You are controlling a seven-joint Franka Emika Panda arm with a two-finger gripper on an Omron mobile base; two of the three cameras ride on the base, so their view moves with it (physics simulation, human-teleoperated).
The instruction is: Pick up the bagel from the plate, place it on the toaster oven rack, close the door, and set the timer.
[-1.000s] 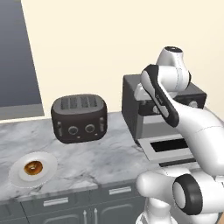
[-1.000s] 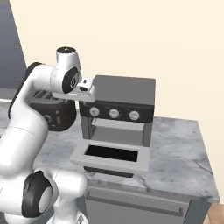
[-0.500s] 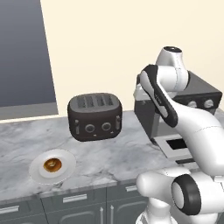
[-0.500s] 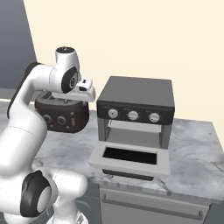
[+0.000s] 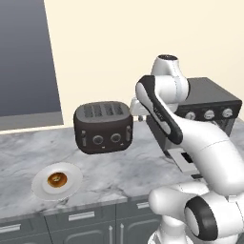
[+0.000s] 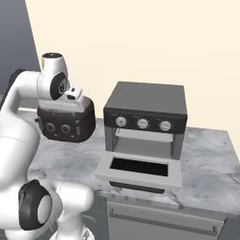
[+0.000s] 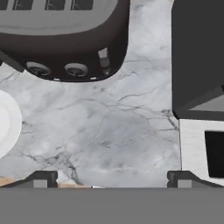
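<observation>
The bagel, a small golden-brown ring, lies in the middle of the white plate on the marble counter, front left. My gripper hovers high over the counter between the dark four-slot toaster and the toaster oven. Its fingertips stand wide apart, open, with nothing between them. The plate's edge shows at the left of the hand view. The oven door hangs open, flat toward me. The light-grey rack sits bare inside.
The toaster stands between the plate and the oven, behind my raised hand. Three silver knobs line the oven's front. Bare marble lies below the gripper. Grey cabinet drawers run under the counter.
The base has driven, so the whole scene has slid to the right in both base views. The arm has swung to the left, still raised, and the gripper stays open.
</observation>
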